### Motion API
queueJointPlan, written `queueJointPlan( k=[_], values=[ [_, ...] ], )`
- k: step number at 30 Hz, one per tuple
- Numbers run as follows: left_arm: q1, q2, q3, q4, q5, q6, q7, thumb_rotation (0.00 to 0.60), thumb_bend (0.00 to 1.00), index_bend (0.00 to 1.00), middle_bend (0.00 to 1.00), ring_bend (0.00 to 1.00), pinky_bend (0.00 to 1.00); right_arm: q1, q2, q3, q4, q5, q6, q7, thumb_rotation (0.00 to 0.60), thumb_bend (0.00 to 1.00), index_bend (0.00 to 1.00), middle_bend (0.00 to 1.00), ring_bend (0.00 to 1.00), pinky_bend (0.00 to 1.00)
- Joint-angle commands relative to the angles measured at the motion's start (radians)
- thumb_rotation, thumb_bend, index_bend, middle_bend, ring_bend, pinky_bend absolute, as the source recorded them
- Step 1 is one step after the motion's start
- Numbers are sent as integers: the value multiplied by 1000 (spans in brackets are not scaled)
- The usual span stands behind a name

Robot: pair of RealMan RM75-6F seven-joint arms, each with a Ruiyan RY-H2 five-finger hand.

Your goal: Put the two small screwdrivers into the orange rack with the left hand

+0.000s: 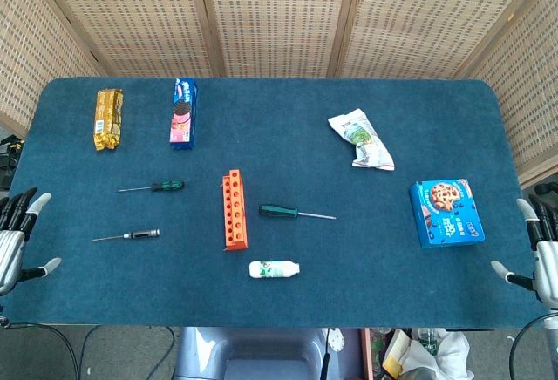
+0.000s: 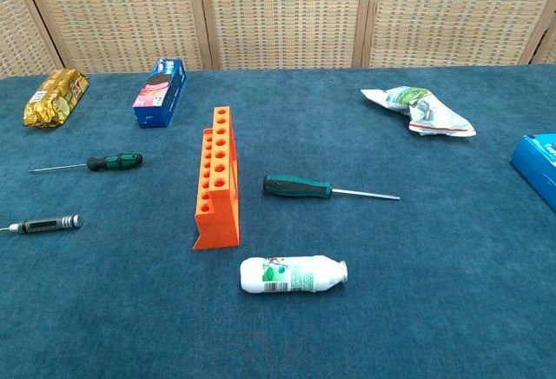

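Progress: nothing placed yet. Rack (image 1: 234, 211) stands mid-table with every hole bare. Green driver (image 1: 155, 186) and black driver (image 1: 129, 236) both lie flat to the rack's left, well apart from it. Your left hand (image 1: 17, 239) waits at the table's left edge, fingers spread, holding nothing; right hand (image 1: 542, 258) likewise at the right edge. Both insertions remain for you.
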Motion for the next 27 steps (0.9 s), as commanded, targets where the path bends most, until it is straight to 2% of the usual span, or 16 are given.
queueJointPlan(
  k=[1,5,9,13,16,22,27],
  values=[
    [-3,-4,3,8,13,-6,-11,600,0,0,0,0,0,0,2,1,-2,3,-3,5,600,0,0,0,0,0],
    [-27,-17,5,10,26,-48,-30,600,0,0,0,0,0,-1,8,3,-6,6,-6,19,600,0,0,0,0,0],
    [-98,-67,-24,34,13,-147,-79,600,0,12,0,0,0,1,10,5,-3,13,-16,33,600,0,0,0,0,0],
    [-171,-111,-49,58,-27,-262,-105,600,10,214,0,0,0,4,12,3,2,18,-31,44,600,0,0,0,0,0],
    [-213,-159,-69,92,-68,-319,-75,600,84,344,0,0,0,5,15,6,2,17,-31,55,600,0,0,0,0,0],
    [-259,-220,-86,116,-166,-389,27,600,179,407,0,0,0,5,23,9,4,22,-37,81,600,0,0,0,0,0],
    [-279,-270,-81,135,-245,-423,104,600,240,421,0,0,0,6,32,9,8,23,-47,116,600,0,0,0,0,0]
  ],
)
